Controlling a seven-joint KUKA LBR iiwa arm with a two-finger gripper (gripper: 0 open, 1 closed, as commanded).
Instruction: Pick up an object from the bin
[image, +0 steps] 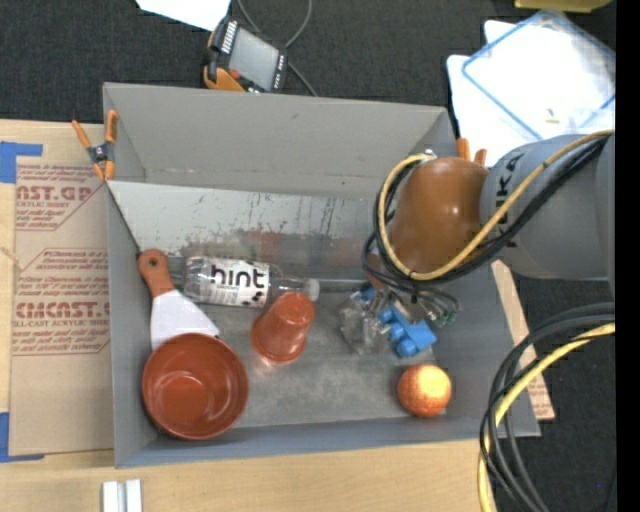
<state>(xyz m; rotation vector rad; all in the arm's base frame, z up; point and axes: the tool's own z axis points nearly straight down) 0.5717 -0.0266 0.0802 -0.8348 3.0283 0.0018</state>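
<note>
Orange cup (283, 327), translucent plastic and standing upside down, is near the middle of the floor of the grey metal bin (270, 150), and it is the thing nearest the end effector (358, 328), which is low over the floor just to the cup's right, apart from it by a narrow strip of bare metal. Whether the end effector is wide or narrow I cannot tell, since its blue fittings and the wrist blur together there. A round orange-and-yellow fruit (425, 390) sits near the front wall, below and to the right of the end effector and not touching it. The arm (550, 210) comes in from the right, grey, with a brown-orange cover (440, 215) at the wrist and looped cables around it. Behind the cup, a clear bottle (235, 282) marked "hint" lies on its side, cap pointing right, its neck just above the cup. At the left, a spatula (178, 315) with an orange handle and white blade lies slanted, the blade reaching the rim of a red bowl (195, 388) that stands upright in the front left corner.
</note>
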